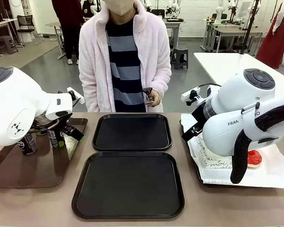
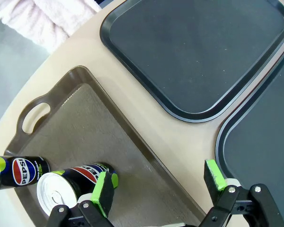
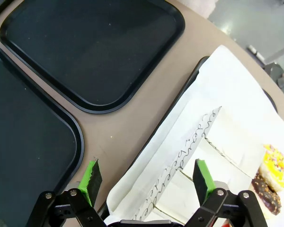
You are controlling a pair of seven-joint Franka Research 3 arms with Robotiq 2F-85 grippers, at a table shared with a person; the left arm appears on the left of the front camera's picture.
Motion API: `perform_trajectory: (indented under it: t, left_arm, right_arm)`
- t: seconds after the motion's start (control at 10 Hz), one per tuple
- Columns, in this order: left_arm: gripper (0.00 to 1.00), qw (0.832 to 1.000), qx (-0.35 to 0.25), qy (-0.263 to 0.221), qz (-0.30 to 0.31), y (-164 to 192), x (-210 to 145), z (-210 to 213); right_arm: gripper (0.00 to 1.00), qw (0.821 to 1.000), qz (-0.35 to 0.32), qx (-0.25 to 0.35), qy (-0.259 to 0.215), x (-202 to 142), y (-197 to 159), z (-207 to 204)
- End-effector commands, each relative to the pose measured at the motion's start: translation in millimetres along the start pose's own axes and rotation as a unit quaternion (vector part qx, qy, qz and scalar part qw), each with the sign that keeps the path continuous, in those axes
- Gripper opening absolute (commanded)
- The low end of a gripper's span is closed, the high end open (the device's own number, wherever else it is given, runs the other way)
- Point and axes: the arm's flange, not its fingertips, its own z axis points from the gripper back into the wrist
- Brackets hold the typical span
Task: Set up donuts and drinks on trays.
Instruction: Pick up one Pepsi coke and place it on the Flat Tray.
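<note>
Two black trays lie bare mid-table, the far one (image 1: 132, 132) and the near one (image 1: 128, 184). Three dark Pepsi cans (image 1: 27, 144) (image 1: 54, 137) stand on a brown handled tray (image 1: 38, 170) at the left. My left gripper (image 2: 159, 182) hangs open over that tray's edge. One green pad (image 2: 104, 187) is beside a can (image 2: 66, 182), and a second can (image 2: 19, 170) stands further off. My right gripper (image 3: 147, 176) is open above the edge of a white-paper-lined tray (image 3: 217, 85). A yellow donut (image 3: 277, 166) and a chocolate donut (image 3: 267, 191) lie beyond it. A red donut (image 1: 254, 158) peeks from under my right arm.
A person in a pink fleece stands at the far side, one hand (image 1: 151, 97) holding a small dark thing. White printed sleeves (image 3: 199, 142) lie on the paper. Bare tabletop (image 3: 132, 127) separates the black trays from the side trays.
</note>
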Motion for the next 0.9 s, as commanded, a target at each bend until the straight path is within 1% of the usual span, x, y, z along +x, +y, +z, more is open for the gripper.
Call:
perform_trajectory:
  t: [0.0,0.1,0.2,0.3,0.4,0.5,0.6,0.7,0.8]
  left_arm:
    - [1.00,1.000,0.000,0.000,0.000,0,0,0]
    - [1.00,1.000,0.005,-0.002,-0.011,-5,-13,30]
    - [1.00,1.000,-0.005,-0.001,-0.013,-3,-25,59]
    - [1.00,1.000,-0.006,0.004,-0.022,-9,-46,88]
    - [1.00,0.999,-0.018,0.013,-0.044,-15,-65,113]
    - [1.00,0.998,-0.037,0.028,-0.050,-21,-83,130]
    - [1.00,0.995,-0.064,0.045,-0.063,-28,-97,141]
    - [1.00,0.989,-0.111,0.056,-0.081,-35,-104,145]
    - [1.00,0.983,-0.161,0.049,-0.075,-47,-114,147]
  right_arm:
    - [1.00,1.000,0.000,0.000,0.000,0,0,0]
    - [1.00,1.000,0.005,0.023,0.011,-19,11,33]
    - [1.00,0.998,0.003,0.036,0.045,-37,19,64]
    - [1.00,0.994,0.008,0.059,0.095,-58,29,91]
    - [1.00,0.989,0.010,0.057,0.139,-81,37,113]
    - [1.00,0.984,0.005,0.061,0.169,-101,42,128]
    - [1.00,0.978,-0.004,0.082,0.193,-118,46,136]
    - [1.00,0.974,-0.013,0.092,0.206,-129,46,133]
    - [1.00,0.979,-0.016,0.092,0.180,-134,37,125]
